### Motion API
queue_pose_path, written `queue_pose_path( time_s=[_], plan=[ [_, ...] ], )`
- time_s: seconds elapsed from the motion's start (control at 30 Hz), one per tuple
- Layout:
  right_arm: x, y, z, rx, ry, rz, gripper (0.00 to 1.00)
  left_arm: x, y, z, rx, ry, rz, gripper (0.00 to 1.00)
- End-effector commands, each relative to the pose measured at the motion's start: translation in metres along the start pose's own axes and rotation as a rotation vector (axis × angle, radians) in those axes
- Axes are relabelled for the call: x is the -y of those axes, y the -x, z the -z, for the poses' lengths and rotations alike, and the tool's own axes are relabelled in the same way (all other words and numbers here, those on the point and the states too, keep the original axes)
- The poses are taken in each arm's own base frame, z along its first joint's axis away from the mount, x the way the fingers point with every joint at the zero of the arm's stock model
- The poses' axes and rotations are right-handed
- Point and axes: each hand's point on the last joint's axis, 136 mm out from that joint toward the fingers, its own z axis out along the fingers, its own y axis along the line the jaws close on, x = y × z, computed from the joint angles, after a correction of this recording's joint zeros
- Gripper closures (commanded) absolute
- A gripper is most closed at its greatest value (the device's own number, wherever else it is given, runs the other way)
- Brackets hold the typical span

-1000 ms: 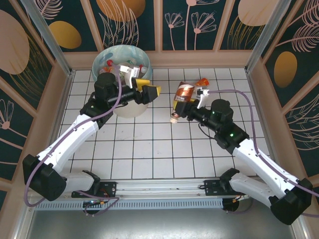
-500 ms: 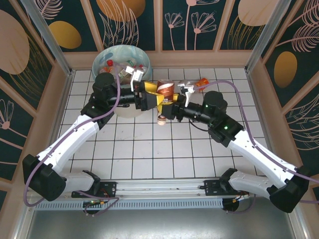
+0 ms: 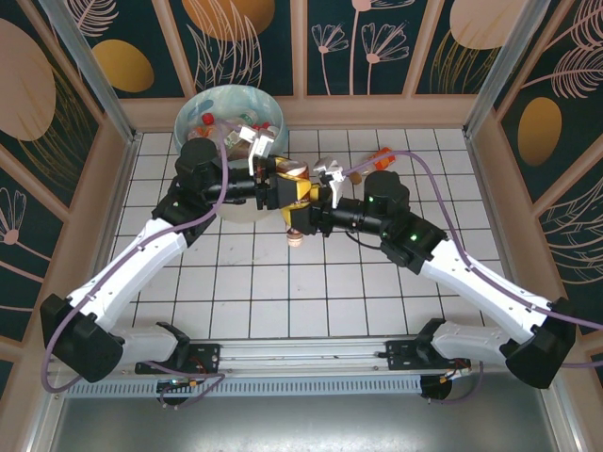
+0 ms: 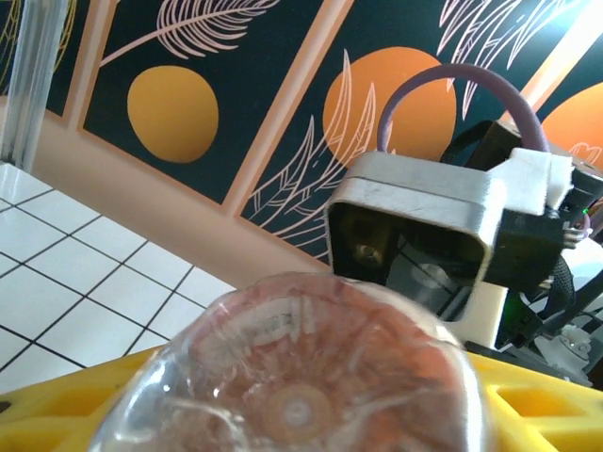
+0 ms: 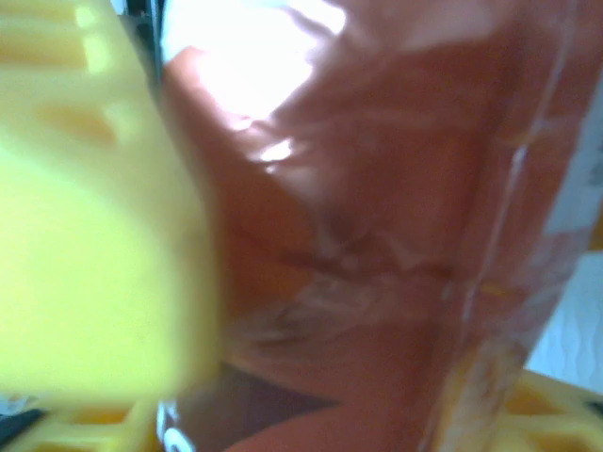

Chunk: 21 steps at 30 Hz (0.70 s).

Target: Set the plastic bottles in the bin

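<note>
brown bottle (image 3: 292, 174) hangs cap-down over the tiles, at 4 o'clock of the bin (image 3: 231, 91). left gripper (image 3: 285, 193) pinches its body; right gripper (image 3: 309, 209) sits against it, grip impossible to tell.

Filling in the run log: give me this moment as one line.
brown bottle: mid-air between left pincer and right pincer | grip: unclear | bin: far-left, bottles inside

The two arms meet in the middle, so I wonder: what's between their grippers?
A brown plastic bottle, cap down, lies between the left gripper and the right gripper; the top view shows it.
</note>
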Motion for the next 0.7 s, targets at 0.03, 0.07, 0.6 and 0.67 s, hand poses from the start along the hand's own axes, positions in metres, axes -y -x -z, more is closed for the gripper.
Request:
queue_pose_path(
  time_s=[0.03, 0.07, 0.6, 0.67],
  plan=[
    [0.009, 0.035, 0.020, 0.137, -0.137, 0.042, 0.23, 0.015, 0.045, 0.016, 0.146, 0.094, -0.116, 0.45],
    [0.012, 0.040, 0.025, 0.165, -0.168, 0.046, 0.21, 0.014, 0.054, 0.020, 0.175, 0.130, -0.125, 0.46],
    [0.039, 0.061, 0.066, 0.278, -0.418, 0.077, 0.15, -0.122, 0.175, 0.104, 0.166, 1.249, -0.358, 0.52],
    [0.040, 0.061, 0.068, 0.264, -0.427, 0.079, 0.15, -0.148, 0.173, 0.099, 0.090, 1.318, -0.366, 0.52]
  ],
)
